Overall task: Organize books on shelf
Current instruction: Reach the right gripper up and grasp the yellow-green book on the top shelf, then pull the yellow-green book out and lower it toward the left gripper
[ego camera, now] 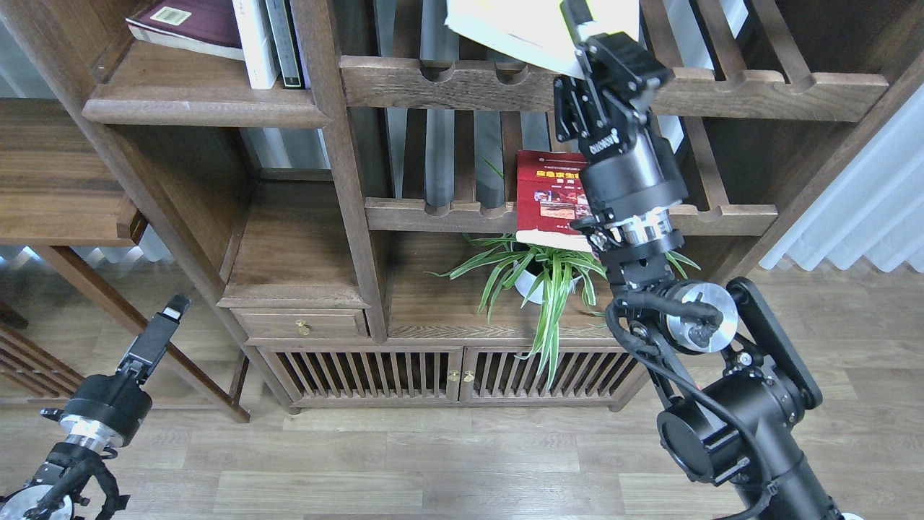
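Head view: your right claw is clamped on the yellow-green book, lifted off the slatted rack at twelve o'clock. You're mid-carry; next, swing it toward two o'clock. The left claw idles at eight o'clock; it is empty, but I cannot tell whether it is open or closed.

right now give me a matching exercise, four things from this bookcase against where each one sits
Things:
1. maroon book
2. yellow-green book
3. red book
4. potted plant

Places:
A. on the lower slatted rack, behind the right arm
B. lying flat on the solid shelf, upper left
C. on the cabinet top under the racks
D. lifted off the top rack at the right gripper

Pairs: 1-B, 2-D, 3-A, 4-C
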`<control>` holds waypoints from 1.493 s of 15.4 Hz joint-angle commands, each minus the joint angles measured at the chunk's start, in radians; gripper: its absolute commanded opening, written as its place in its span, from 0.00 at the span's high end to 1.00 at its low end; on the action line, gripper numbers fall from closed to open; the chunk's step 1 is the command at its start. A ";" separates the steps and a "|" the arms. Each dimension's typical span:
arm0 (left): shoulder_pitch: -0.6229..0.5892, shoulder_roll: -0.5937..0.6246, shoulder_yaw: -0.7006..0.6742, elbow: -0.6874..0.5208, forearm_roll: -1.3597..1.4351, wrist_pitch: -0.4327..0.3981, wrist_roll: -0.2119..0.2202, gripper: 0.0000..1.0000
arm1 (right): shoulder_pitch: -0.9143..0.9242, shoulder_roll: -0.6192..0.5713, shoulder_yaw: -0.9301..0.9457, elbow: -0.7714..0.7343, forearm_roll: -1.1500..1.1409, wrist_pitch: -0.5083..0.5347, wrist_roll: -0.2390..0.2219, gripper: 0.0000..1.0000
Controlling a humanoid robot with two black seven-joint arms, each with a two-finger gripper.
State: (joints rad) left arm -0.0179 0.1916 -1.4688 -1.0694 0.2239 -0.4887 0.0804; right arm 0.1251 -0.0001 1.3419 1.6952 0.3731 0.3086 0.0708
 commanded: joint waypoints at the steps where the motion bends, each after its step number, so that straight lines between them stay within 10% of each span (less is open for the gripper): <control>1: -0.004 0.000 0.007 0.011 0.002 0.000 0.001 0.00 | -0.093 -0.016 0.068 0.000 0.150 0.114 -0.002 0.95; 23: -0.008 -0.001 0.065 0.013 0.003 0.000 0.002 0.00 | -0.656 -0.334 0.135 -0.138 0.400 0.180 -0.072 0.95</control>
State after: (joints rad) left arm -0.0247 0.1917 -1.4156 -1.0582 0.2271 -0.4887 0.0828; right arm -0.4960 -0.3207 1.4765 1.5980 0.7596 0.4885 0.0005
